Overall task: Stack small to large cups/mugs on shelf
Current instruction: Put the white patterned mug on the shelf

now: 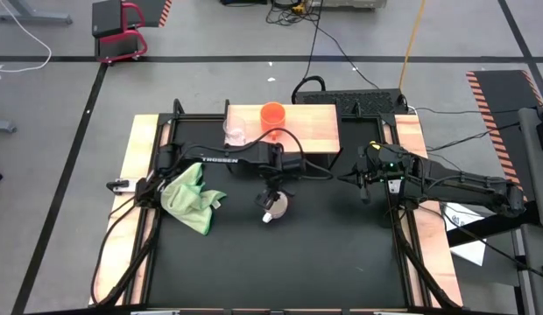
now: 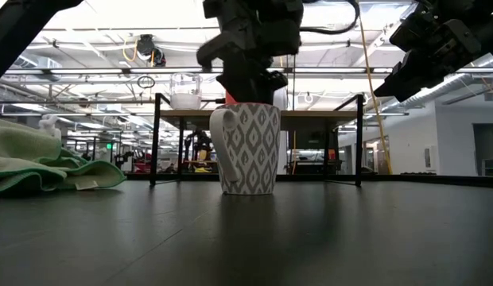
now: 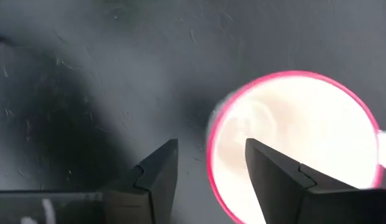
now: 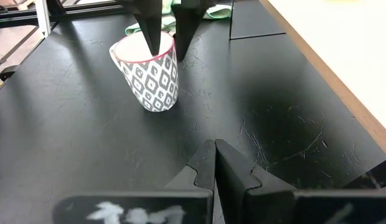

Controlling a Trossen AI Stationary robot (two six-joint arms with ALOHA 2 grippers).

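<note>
High view: the left arm reaches over the dark tabletop (image 1: 280, 262), and its jaws (image 1: 273, 199) hang directly above the white mug (image 1: 276, 207), which stands near the middle, in front of the shelf (image 1: 311, 131). On the shelf's light wooden top sit the orange mug (image 1: 272, 114) and, just beside it, the clear glass cup (image 1: 234, 131). A green cloth (image 1: 191, 196) lies crumpled on the tabletop, apart from the white mug. The right arm waits at the right side, its jaws (image 1: 365, 179) held clear of the mugs.

Low view: the white mug (image 2: 248, 148), with a grey diamond pattern and its handle showing at one side, stands upright on the tabletop. The left jaws (image 2: 248, 87) come down onto its rim. Behind it the shelf (image 2: 326, 114) stands on thin black legs, with the glass cup (image 2: 185, 90) on top. The green cloth (image 2: 48, 163) lies off to one side. The right jaws (image 2: 401, 75) hang high in the air.

Left wrist view: the left jaws (image 3: 210, 171) are spread, straddling the pink-edged rim of the white mug (image 3: 305, 137), one finger outside and one over the opening.

Right wrist view: the right jaws (image 4: 215, 152) are pressed together, holding nothing, well apart from the white mug (image 4: 149, 74).
</note>
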